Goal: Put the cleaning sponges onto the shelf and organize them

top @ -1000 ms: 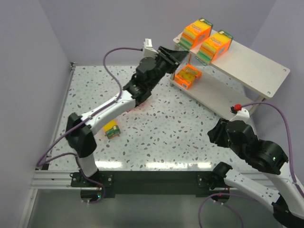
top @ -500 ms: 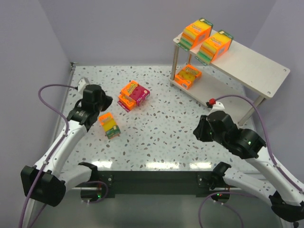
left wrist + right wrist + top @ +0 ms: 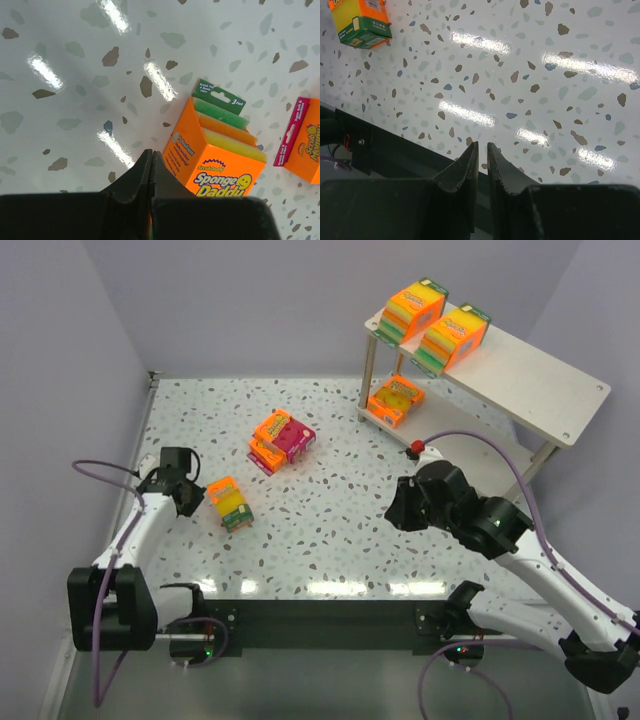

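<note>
Top external only: shelf (image 3: 530,388) w/ sponges (image 3: 415,308)

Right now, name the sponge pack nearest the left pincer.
The lone thick orange pack with the green header, on the table just beside the left pincer; the other packs lie mid-table or on the shelf.

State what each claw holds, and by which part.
Nothing is held. The left claw is shut empty beside a sponge pack; the right claw grips nothing.
</note>
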Tool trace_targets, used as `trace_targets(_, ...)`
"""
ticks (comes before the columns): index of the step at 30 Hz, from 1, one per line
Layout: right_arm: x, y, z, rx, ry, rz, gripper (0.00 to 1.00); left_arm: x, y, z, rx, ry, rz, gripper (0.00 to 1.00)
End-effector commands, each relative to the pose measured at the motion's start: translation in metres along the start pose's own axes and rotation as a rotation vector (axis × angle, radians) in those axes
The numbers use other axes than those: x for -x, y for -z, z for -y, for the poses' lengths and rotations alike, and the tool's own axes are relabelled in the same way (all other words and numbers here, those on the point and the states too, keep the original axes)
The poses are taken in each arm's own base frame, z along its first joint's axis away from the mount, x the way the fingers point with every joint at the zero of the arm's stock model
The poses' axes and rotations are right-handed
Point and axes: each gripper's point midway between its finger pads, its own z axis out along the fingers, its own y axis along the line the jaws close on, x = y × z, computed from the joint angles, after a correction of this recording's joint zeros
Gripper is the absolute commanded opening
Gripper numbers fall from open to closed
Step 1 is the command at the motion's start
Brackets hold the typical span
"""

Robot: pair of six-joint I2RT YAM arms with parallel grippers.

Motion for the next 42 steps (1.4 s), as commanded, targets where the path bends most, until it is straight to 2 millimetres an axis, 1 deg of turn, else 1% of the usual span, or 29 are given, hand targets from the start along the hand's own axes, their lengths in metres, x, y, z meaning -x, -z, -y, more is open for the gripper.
trace_targets(1,0.009,-0.001,-0.009,0.041,0.021,0.026,0.17,-0.010,-0.018,0.014,-0.058,-0.050,-0.064,0.00)
trace_targets(3,0.010,-0.001,-0.009,0.036,0.023,0.030,0.17,-0.025,-0.027,0.016,-0.070,-0.099,-0.131,0.00)
trace_targets(4,0.010,0.000,-0.008,0.032,0.024,0.030,0.17,-0.030,-0.029,0.024,-0.113,-0.111,-0.152,0.00)
trace_targets(5,0.010,0.000,-0.007,0.029,0.024,0.030,0.17,-0.043,-0.029,0.023,-0.136,-0.124,-0.201,0.00)
trace_targets(7,0.008,-0.002,-0.005,0.024,0.015,0.030,0.17,-0.055,-0.026,0.029,-0.190,-0.144,-0.232,0.00)
trace_targets(9,0.006,-0.003,-0.005,0.025,0.011,0.025,0.17,-0.074,-0.015,0.035,-0.239,-0.176,-0.271,0.00)
trace_targets(12,0.004,-0.008,-0.005,0.025,0.001,0.020,0.17,-0.113,0.001,0.049,-0.329,-0.220,-0.345,0.00)
trace_targets(13,0.003,-0.009,-0.005,0.026,0.001,0.015,0.16,-0.134,0.011,0.054,-0.375,-0.246,-0.408,0.00)
trace_targets(14,0.003,-0.009,-0.005,0.026,0.000,0.015,0.16,-0.147,0.012,0.050,-0.371,-0.227,-0.441,0.00)
trace_targets(15,0.004,-0.010,-0.006,0.027,-0.001,0.018,0.16,-0.152,0.016,0.061,-0.423,-0.221,-0.435,0.00)
trace_targets(16,0.004,-0.011,-0.007,0.027,0.001,0.016,0.16,-0.165,0.022,0.064,-0.454,-0.243,-0.448,0.00)
trace_targets(18,0.005,-0.013,-0.008,0.029,-0.002,0.012,0.16,-0.175,0.025,0.071,-0.474,-0.234,-0.463,0.00)
trace_targets(21,0.006,-0.016,-0.010,0.029,0.002,0.009,0.16,-0.181,0.044,0.104,-0.605,-0.273,-0.483,0.00)
trace_targets(22,0.008,-0.016,-0.010,0.029,0.005,0.012,0.16,-0.183,0.052,0.109,-0.635,-0.301,-0.505,0.00)
trace_targets(23,0.008,-0.017,-0.010,0.027,0.006,0.009,0.16,-0.174,0.063,0.126,-0.682,-0.350,-0.476,0.00)
trace_targets(24,0.008,-0.018,-0.009,0.020,0.010,0.010,0.17,-0.172,0.066,0.119,-0.641,-0.394,-0.483,0.00)
trace_targets(25,0.008,-0.018,-0.009,0.018,0.010,0.010,0.17,-0.160,0.067,0.121,-0.618,-0.426,-0.431,0.00)
trace_targets(26,0.008,-0.018,-0.009,0.018,0.010,0.010,0.17,-0.137,0.085,0.137,-0.663,-0.479,-0.349,0.00)
trace_targets(27,0.009,-0.018,-0.009,0.016,0.010,0.013,0.18,-0.129,0.088,0.125,-0.604,-0.518,-0.333,0.00)
trace_targets(29,0.006,-0.019,-0.007,0.010,0.004,0.006,0.18,-0.091,0.110,0.136,-0.637,-0.570,-0.187,0.00)
trace_targets(30,0.005,-0.018,-0.007,0.011,0.004,0.009,0.20,-0.082,0.112,0.129,-0.603,-0.593,-0.167,0.02)
trace_targets(32,0.002,-0.020,-0.004,0.005,0.001,0.002,0.23,-0.052,0.113,0.126,-0.577,-0.601,-0.112,0.06)
trace_targets(34,0.000,-0.021,-0.003,0.000,0.001,-0.003,0.27,-0.030,0.095,0.110,-0.520,-0.556,-0.146,0.08)
trace_targets(35,0.000,-0.021,-0.003,0.002,0.001,-0.004,0.33,-0.027,0.085,0.103,-0.509,-0.581,-0.155,0.13)
trace_targets(37,0.000,-0.022,-0.003,-0.001,0.007,-0.011,0.37,-0.019,0.072,0.097,-0.480,-0.587,-0.172,0.19)
trace_targets(38,0.001,-0.022,-0.004,0.000,0.008,-0.008,0.40,-0.021,0.062,0.096,-0.464,-0.633,-0.188,0.28)
trace_targets(39,0.002,-0.022,-0.004,0.001,0.006,-0.005,0.42,-0.022,0.057,0.095,-0.453,-0.652,-0.202,0.32)
trace_targets(40,0.003,-0.022,-0.005,0.002,0.010,-0.006,0.43,-0.024,0.047,0.094,-0.434,-0.672,-0.217,0.36)
trace_targets(42,0.005,-0.021,-0.006,0.004,0.012,-0.001,0.44,-0.017,0.041,0.101,-0.441,-0.720,-0.191,0.41)
